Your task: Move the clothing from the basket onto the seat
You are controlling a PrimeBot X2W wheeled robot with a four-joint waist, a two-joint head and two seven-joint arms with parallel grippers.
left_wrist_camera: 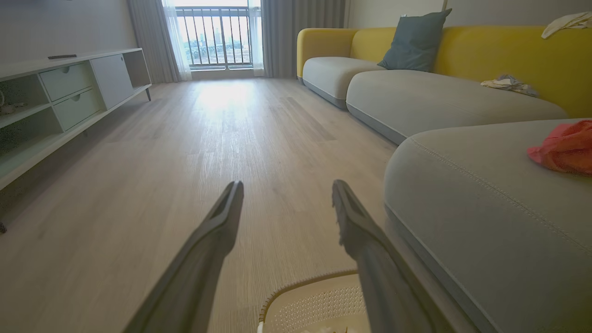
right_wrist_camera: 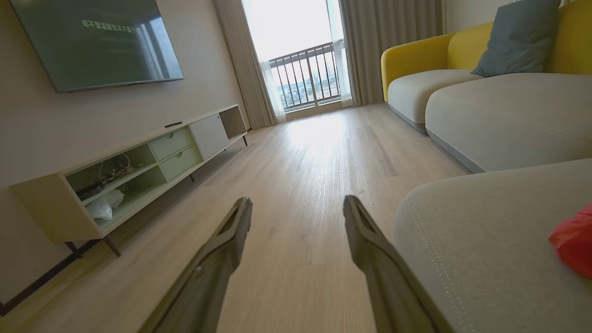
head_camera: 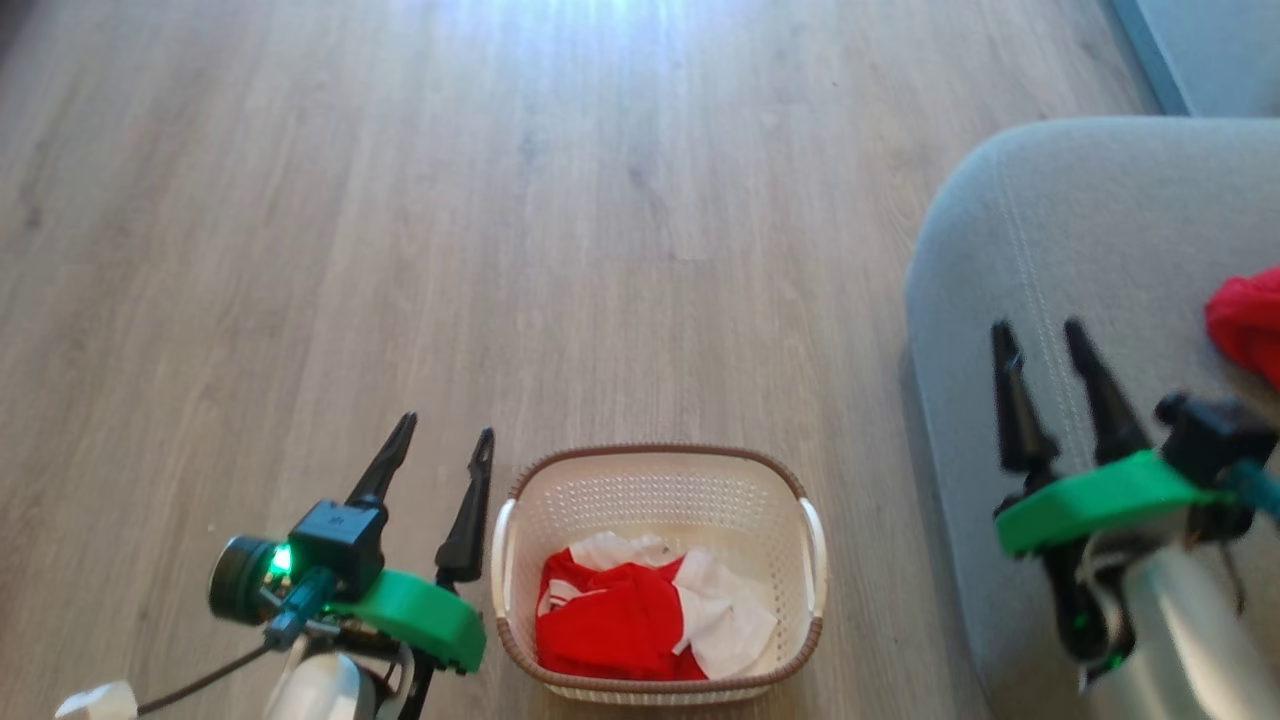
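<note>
you have: seat [head_camera: 1100, 250], grey, red garment [head_camera: 1248, 320] lying on it; basket [head_camera: 655, 480] on floor [head_camera: 500, 200] near seat, red-and-white garment [head_camera: 620, 620] inside; left gripper [head_camera: 447, 427] beside basket, spread wide, empty; right gripper [head_camera: 1037, 328] over seat, spread wide, empty

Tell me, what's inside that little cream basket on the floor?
Crumpled red and white clothing lies in the basket, toward its near end. It covers most of the bottom, so anything beneath it cannot be seen.
</note>
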